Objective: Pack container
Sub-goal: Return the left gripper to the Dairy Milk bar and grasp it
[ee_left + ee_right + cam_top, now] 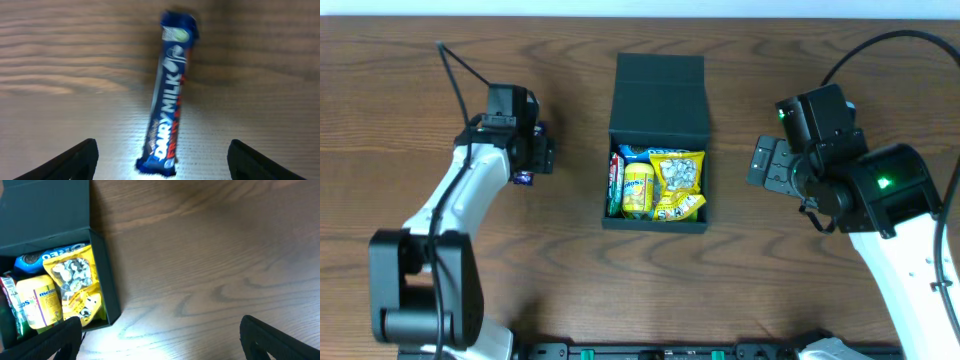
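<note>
Bar: flat on tabletop, between the left fingers, long axis crossing their closing line, slightly tilted.
Left fingers: wide, empty, nearer arm.
Right fingers: wide, empty.
Container: centre, lid open, right of bar.

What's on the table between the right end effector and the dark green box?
Nothing: the overhead view shows only bare wooden table between the right end effector and the container.
</note>
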### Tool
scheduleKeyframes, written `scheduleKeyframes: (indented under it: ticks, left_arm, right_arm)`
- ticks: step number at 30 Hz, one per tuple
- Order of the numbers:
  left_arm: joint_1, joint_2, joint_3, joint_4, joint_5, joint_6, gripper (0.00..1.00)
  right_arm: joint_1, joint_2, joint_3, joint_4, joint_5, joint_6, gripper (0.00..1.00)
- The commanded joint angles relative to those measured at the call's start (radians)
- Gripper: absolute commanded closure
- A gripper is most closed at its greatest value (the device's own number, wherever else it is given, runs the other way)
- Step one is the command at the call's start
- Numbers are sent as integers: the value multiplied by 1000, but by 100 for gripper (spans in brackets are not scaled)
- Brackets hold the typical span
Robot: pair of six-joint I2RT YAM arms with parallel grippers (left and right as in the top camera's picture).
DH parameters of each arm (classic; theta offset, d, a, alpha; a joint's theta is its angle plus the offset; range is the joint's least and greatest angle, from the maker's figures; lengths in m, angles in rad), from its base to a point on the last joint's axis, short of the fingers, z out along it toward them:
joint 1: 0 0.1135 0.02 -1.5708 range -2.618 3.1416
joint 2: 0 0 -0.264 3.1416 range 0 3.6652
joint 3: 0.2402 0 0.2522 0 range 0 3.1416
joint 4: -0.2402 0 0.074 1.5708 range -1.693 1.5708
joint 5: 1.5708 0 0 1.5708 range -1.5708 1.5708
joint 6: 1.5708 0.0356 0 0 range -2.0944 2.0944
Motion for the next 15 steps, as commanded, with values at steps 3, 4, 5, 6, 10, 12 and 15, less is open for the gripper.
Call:
scheduleKeyframes:
  ticks: [3,4,5,6,10,12,15]
  left_arm:
    - [2,96,-6,26,31,65,24]
    - [2,108,-6,31,31,65,24]
    - [2,119,-6,38,31,65,25]
    - [2,129,-6,47,31,65,26]
    - [3,166,-6,70,31,65,36]
    - [2,175,-6,72,31,65,37]
    - [3,187,-6,76,31,65,42]
  right_arm:
    - [-6,-1,-5,3,4,-19,1]
    - [-6,-1,-5,3,4,-24,1]
    - [-6,-1,-5,3,4,-31,1]
    - [-6,-1,-5,3,3,-38,1]
    - [-6,-1,-5,2,3,-42,1]
    - [-6,-1,-5,2,3,-42,1]
    - [-6,-1,-5,1,3,-46,1]
